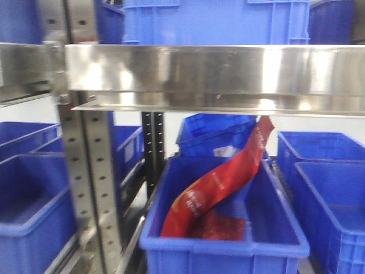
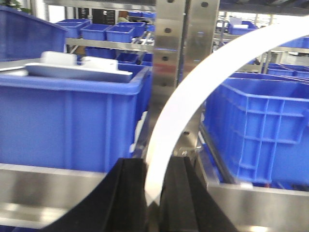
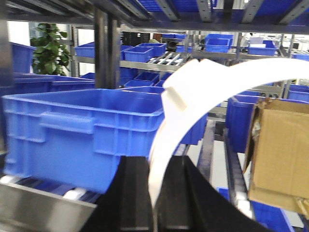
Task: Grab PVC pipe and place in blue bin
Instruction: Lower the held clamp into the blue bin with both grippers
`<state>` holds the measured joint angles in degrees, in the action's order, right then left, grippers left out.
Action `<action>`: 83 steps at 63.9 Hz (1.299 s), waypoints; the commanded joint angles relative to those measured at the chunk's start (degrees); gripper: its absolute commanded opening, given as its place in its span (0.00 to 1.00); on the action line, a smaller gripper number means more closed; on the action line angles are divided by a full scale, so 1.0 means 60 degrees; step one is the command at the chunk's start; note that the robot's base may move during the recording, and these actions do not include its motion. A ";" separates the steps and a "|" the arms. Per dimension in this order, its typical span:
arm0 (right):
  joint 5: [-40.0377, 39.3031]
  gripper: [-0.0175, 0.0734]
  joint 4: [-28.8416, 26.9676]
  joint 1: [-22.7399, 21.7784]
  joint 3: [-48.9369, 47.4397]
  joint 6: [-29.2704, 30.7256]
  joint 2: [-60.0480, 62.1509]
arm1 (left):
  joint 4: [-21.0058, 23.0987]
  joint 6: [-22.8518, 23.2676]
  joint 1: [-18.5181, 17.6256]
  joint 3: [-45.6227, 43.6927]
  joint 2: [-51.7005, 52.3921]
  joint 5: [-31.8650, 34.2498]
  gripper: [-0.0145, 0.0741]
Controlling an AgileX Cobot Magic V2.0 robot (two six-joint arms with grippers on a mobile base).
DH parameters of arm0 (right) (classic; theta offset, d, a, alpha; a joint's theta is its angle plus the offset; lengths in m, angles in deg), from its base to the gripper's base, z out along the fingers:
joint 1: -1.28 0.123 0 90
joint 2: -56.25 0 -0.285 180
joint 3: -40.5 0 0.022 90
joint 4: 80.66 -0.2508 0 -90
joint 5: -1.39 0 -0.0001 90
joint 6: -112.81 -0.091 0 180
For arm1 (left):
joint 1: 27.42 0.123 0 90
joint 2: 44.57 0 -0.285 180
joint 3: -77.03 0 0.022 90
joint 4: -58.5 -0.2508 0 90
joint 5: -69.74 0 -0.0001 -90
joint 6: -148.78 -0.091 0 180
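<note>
Two curved white strips show, one in each wrist view; I cannot tell whether they are PVC pipe. The left gripper (image 2: 155, 193) holds nothing; the left strip (image 2: 183, 106) arcs up before a blue bin (image 2: 256, 125). The right gripper (image 3: 155, 193) holds nothing; the right strip (image 3: 166, 130) shows between another bin (image 3: 72, 130) and a cardboard box (image 3: 280, 145).

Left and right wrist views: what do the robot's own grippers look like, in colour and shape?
The left gripper and the right gripper look alike. Each has two matte black fingers with lengthwise ridges, and they broaden toward the camera. No markings show on them. The arms themselves are out of view in every picture.
</note>
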<state>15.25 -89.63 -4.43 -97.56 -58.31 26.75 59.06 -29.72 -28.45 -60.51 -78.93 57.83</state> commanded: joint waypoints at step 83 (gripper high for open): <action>-0.0552 0.01 0.0007 0.0017 0.0010 0.0045 0.0029 | 0.0025 0.0087 0.0004 -0.0016 -0.0031 0.0971 0.04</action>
<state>12.61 -89.63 -4.43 -97.56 -58.31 26.75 59.06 -29.72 -28.45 -60.51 -78.93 61.02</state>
